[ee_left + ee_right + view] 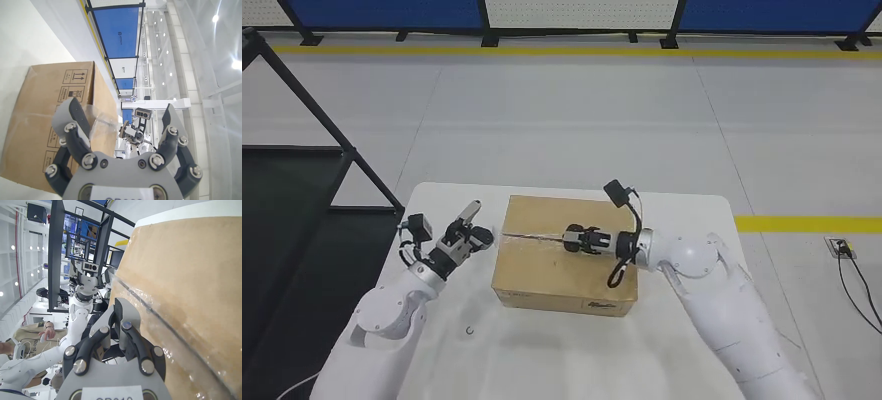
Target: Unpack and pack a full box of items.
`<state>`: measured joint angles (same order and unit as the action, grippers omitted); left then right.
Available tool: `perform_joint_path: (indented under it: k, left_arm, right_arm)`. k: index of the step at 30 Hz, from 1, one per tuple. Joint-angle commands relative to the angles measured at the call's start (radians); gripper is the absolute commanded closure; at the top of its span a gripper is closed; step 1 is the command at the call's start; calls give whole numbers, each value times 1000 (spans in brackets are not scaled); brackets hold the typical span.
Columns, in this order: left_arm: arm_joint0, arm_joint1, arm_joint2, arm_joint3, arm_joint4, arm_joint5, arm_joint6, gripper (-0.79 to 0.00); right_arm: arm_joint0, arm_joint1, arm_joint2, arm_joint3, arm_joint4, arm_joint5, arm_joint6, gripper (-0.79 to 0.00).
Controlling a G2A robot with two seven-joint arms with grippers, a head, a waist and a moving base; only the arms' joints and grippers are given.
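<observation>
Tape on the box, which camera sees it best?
The right wrist view: the tape runs close across the box top. The top view shows a thin line; the left wrist view, a crinkled end.

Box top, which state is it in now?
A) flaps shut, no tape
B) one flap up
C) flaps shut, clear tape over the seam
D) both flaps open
C: the box has both top flaps down flat, and glossy clear tape runs along the seam between them. The right gripper is over that seam in the top view.
</observation>
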<state>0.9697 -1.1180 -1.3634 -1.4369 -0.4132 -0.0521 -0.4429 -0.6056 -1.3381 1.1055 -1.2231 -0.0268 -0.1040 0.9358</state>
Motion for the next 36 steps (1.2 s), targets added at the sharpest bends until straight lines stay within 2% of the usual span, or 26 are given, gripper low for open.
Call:
perform_joint_path:
  k: [1, 5, 11, 16, 20, 24, 31, 36]
  left_arm:
    - [-4, -2, 5, 1, 0, -2, 4, -785]
    - [-6, -4, 3, 1, 5, 0, 9, -785]
    - [20, 0, -40, -17, 16, -9, 39, -785]
    - [72, 3, -102, -79, -13, -46, 99, -785]
    - [104, 4, -114, -145, -17, -47, 78, -785]
    - [87, -2, -76, -155, -5, -27, 72, -785]
    - [7, -18, 19, -77, 8, -5, 42, -785]
    - [-27, -25, 52, -19, 26, 8, 24, -785]
  right_arm:
    - [-23, 7, 16, -33, -3, 17, 5, 0]
    - [-19, 6, 3, -30, -6, 48, -6, 0]
    - [49, -15, -63, 41, -31, 129, -72, 0]
    - [101, -28, -96, 109, -11, 133, -42, 0]
    - [134, -39, -121, 157, 2, 134, -43, 0]
    - [158, -48, -137, 200, 15, 123, -39, 0]
    - [166, -54, -143, 228, 26, 110, -44, 0]
    - [160, -52, -139, 227, 25, 109, -41, 0]
